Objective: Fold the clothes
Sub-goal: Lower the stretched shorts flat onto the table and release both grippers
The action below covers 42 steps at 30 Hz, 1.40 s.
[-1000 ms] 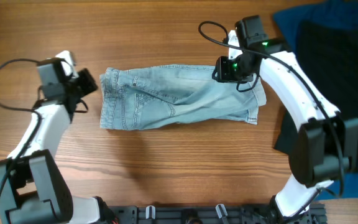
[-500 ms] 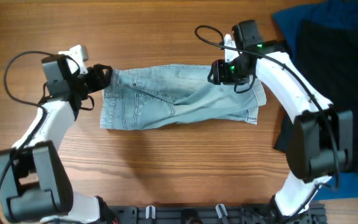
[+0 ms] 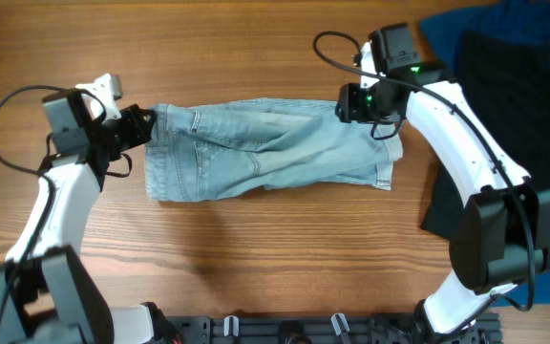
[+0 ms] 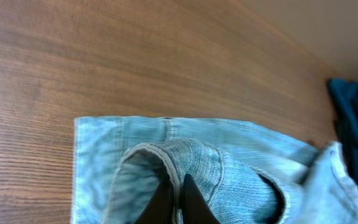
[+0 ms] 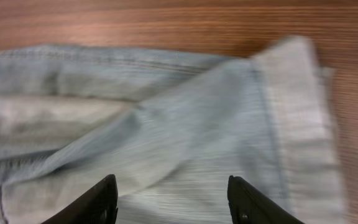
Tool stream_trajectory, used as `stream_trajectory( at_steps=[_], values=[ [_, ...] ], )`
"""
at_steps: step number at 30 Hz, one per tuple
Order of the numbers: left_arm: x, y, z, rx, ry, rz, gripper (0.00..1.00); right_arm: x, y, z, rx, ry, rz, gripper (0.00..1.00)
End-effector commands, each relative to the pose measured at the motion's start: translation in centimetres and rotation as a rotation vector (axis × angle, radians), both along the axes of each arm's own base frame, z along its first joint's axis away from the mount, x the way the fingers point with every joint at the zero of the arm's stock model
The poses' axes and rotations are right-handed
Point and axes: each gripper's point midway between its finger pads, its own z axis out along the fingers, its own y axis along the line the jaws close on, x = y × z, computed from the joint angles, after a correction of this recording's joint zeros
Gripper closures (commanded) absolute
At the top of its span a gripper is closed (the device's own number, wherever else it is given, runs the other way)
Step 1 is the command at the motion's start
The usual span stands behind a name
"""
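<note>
The light blue denim shorts (image 3: 265,151) lie folded lengthwise across the middle of the table, waistband to the left, cuffed hems to the right. My left gripper (image 3: 146,122) is shut on the waistband's upper left corner; in the left wrist view the fingers (image 4: 176,196) pinch a raised fold of the shorts (image 4: 241,174). My right gripper (image 3: 356,105) is open above the shorts' upper right part near the cuffed hem. In the right wrist view its fingers (image 5: 173,196) are spread wide over the denim (image 5: 185,124).
A large black garment (image 3: 514,105) lies on a dark blue cloth (image 3: 456,29) at the right side of the table. The dark blue cloth also shows at the right edge of the left wrist view (image 4: 356,118). Bare wood surrounds the shorts.
My left gripper closed on the waistband corner and pulled it left, shifting the shorts. My right gripper shifted slightly right and stays open above the shorts.
</note>
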Motion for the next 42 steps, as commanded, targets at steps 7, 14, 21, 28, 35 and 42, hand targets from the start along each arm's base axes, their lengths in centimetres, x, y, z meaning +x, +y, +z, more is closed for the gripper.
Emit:
stream_trajectory(
  at_steps=[7,14,21,28,35,42],
  values=[
    [0.8,4.6,0.6,0.106,0.018,0.278,0.96,2.6,-3.9,-1.2,-0.048,-0.043,-0.094,0.43],
    [0.4,3.6,0.1,0.104,0.047,0.253,0.96,7.4,-4.7,-7.0,-0.094,-0.116,-0.092,0.37],
    [0.5,3.5,0.2,0.104,0.043,0.251,0.96,6.6,-1.0,-8.2,0.081,-0.082,0.066,0.59],
    [0.3,3.4,0.0,0.100,0.054,0.253,0.96,5.5,-2.4,-6.8,0.057,-0.057,0.061,0.96],
    [0.6,3.5,0.5,0.062,0.046,0.292,0.96,3.9,-8.6,0.0,0.058,-0.091,-0.097,0.96],
    [1.1,6.9,0.4,0.055,0.044,0.481,0.96,5.2,-8.1,-0.4,0.093,-0.128,-0.082,0.96]
  ],
)
